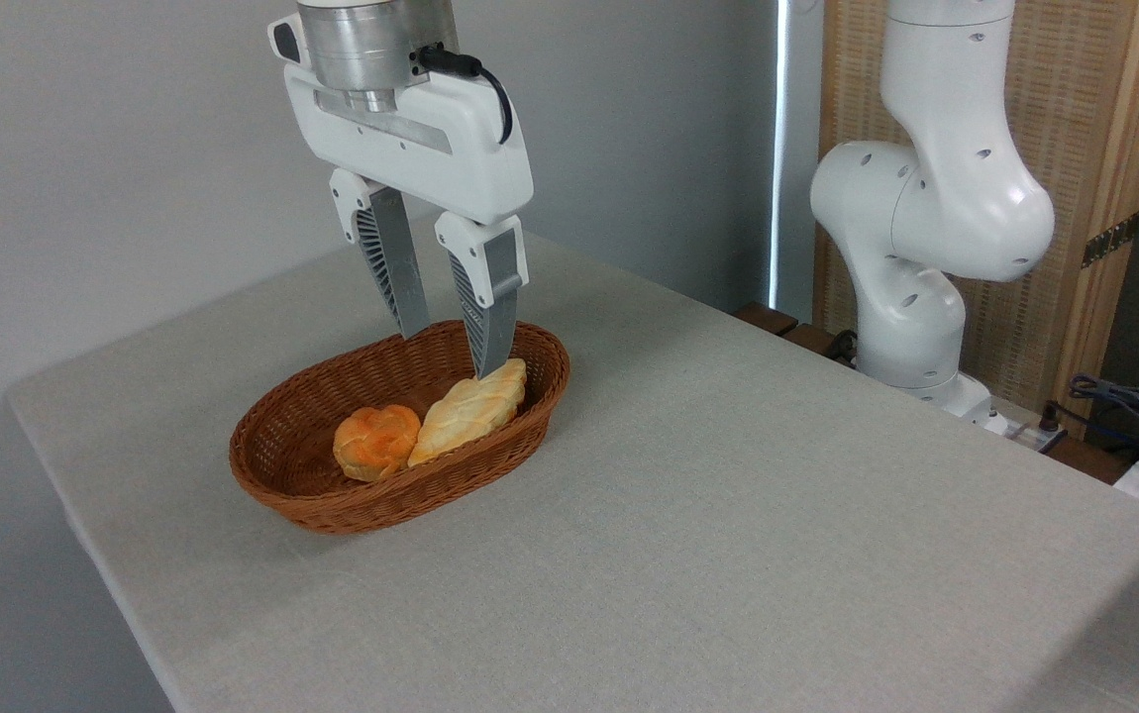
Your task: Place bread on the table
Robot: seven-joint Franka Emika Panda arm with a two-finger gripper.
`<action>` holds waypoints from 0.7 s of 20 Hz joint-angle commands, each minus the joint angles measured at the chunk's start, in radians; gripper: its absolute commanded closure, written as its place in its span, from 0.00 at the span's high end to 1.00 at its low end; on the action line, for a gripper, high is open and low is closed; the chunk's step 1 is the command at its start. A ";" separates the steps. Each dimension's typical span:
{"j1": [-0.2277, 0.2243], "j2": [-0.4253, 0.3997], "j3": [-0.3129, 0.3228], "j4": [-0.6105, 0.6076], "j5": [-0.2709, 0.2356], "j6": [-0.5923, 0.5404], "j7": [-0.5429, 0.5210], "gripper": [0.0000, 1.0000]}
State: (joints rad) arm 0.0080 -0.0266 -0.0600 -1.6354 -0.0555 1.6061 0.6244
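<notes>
A robotics lab, staged plainly. A white robot arm (926, 208) stands at two o'clock beside a cloth-draped table (728, 515). Loose cables (1124, 401) lie at three o'clock, bare grey walls behind.

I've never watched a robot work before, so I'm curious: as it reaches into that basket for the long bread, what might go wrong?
The open gripper hangs high up on the near side of the bread, not over its middle, so the loaf might tip or slip when lifted.

The bread touches the orange bun, so pulling it out may drag or roll the bun.

The fingers are still higher than the basket rim, so going lower could bump or shift the basket.
</notes>
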 commanded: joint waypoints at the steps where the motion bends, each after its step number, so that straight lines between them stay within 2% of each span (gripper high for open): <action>1: -0.005 -0.012 0.006 -0.023 -0.020 0.021 0.017 1.00; 10: -0.006 -0.018 -0.007 -0.043 -0.032 0.032 0.017 1.00; 14: -0.005 -0.076 -0.069 -0.183 -0.069 0.136 0.006 1.00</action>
State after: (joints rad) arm 0.0025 -0.0313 -0.0892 -1.6825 -0.0907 1.6528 0.6253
